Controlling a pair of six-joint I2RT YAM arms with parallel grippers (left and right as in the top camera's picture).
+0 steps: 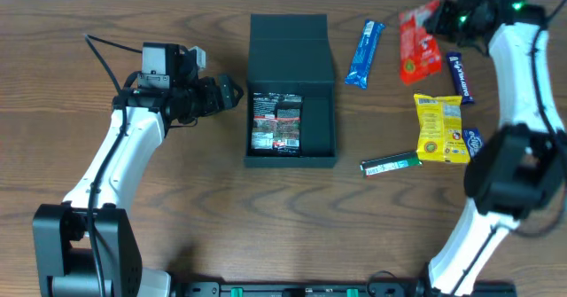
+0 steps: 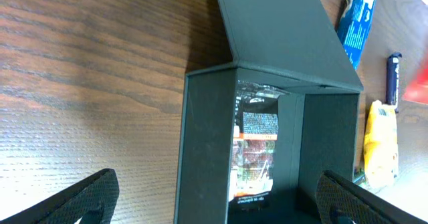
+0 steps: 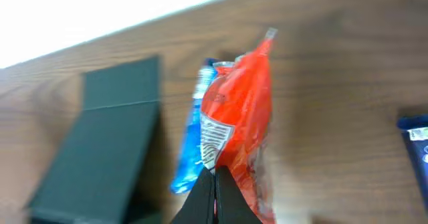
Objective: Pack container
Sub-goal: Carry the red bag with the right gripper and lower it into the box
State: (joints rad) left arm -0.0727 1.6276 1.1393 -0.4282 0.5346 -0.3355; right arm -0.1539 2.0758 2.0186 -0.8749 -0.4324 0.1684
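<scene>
The dark teal-green container stands open at mid-table, lid flap lying back. A dark snack packet lies inside it. The container also shows in the left wrist view and the right wrist view. My left gripper is open and empty just left of the container; its fingers straddle the container's near end in the left wrist view. My right gripper at the far right is shut on a red snack packet, lifted off the table; the packet hangs from the fingers in the right wrist view.
A blue bar lies right of the lid. A dark blue bar, a yellow packet, a small blue packet and a green stick lie at the right. The table's far edge runs behind the red packet.
</scene>
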